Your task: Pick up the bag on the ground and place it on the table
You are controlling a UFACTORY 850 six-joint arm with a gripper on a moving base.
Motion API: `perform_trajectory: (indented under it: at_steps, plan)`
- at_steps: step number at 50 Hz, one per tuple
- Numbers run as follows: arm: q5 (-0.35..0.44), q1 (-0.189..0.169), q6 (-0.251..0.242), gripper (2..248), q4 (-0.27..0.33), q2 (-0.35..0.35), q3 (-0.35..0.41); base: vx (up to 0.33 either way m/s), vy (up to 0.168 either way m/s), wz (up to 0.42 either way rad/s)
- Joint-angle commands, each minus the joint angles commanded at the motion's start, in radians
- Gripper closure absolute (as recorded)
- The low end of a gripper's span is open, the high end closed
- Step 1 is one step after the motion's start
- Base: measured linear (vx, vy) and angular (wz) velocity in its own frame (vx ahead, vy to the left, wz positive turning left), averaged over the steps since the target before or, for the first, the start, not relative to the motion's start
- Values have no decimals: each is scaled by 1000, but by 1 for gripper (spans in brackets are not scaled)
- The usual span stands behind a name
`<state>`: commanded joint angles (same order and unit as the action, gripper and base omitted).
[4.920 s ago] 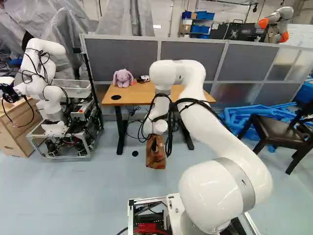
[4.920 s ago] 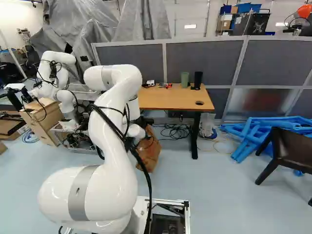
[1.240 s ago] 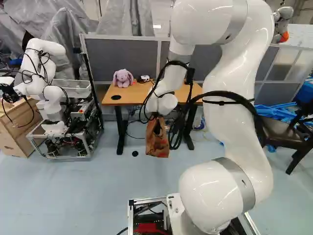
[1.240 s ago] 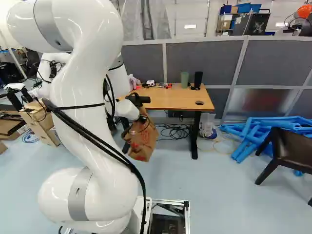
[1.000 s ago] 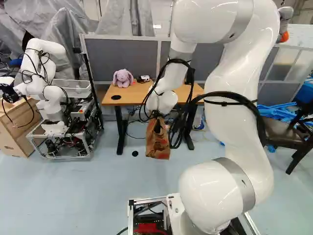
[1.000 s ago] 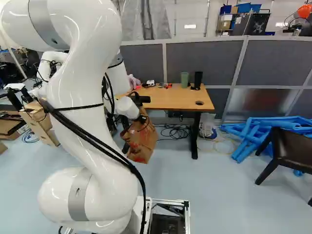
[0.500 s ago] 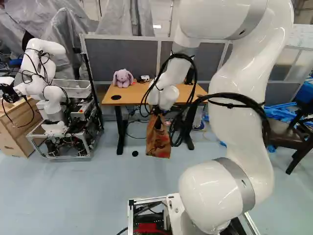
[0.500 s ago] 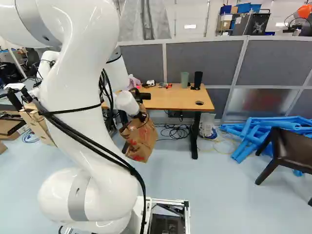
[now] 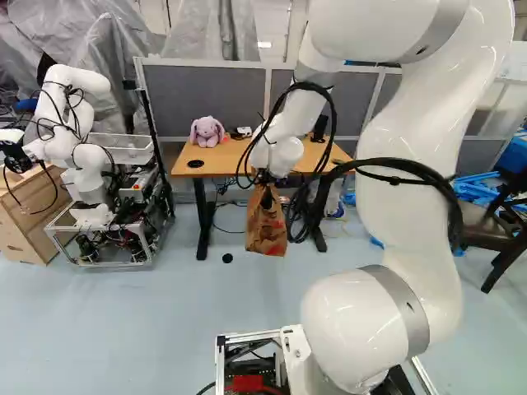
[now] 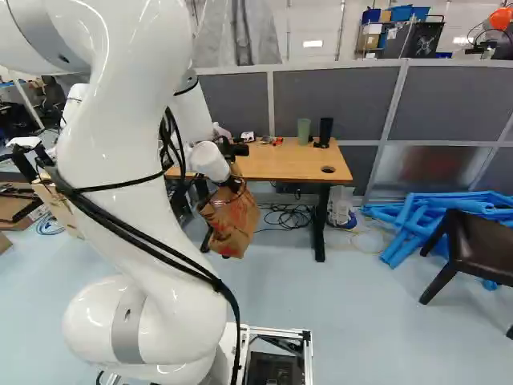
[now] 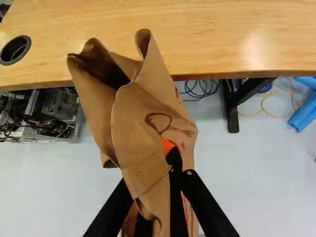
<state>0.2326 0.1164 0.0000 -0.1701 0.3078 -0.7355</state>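
Hanging beneath gripper (image 9: pixel 263 177), brown bag (image 9: pixel 265 230) seems pinched in its grip.

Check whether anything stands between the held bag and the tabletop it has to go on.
Yes, the table's front edge: the brown bag, gripped by the gripper, hangs before it, its bottom below the tabletop. I see nothing else between them.

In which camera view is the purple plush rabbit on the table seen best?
The left base view shows the plush rabbit best: face, ears and body, unobstructed, on the table. In the right base view the arm hides most of it, leaving a small part visible. The wrist view shows none of it.
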Motion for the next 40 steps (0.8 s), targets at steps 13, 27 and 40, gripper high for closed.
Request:
perform_trajectory:
  at_steps: [13, 27, 40]
  plan:
    - [-17, -4, 0, 225, 0, -26, -8, 0, 0, 0]
    - [-18, -5, 0, 225, 0, -71, 5, 0, 0, 0]
    - [-20, -5, 0, 225, 0, -113, 15, 0, 0, 0]
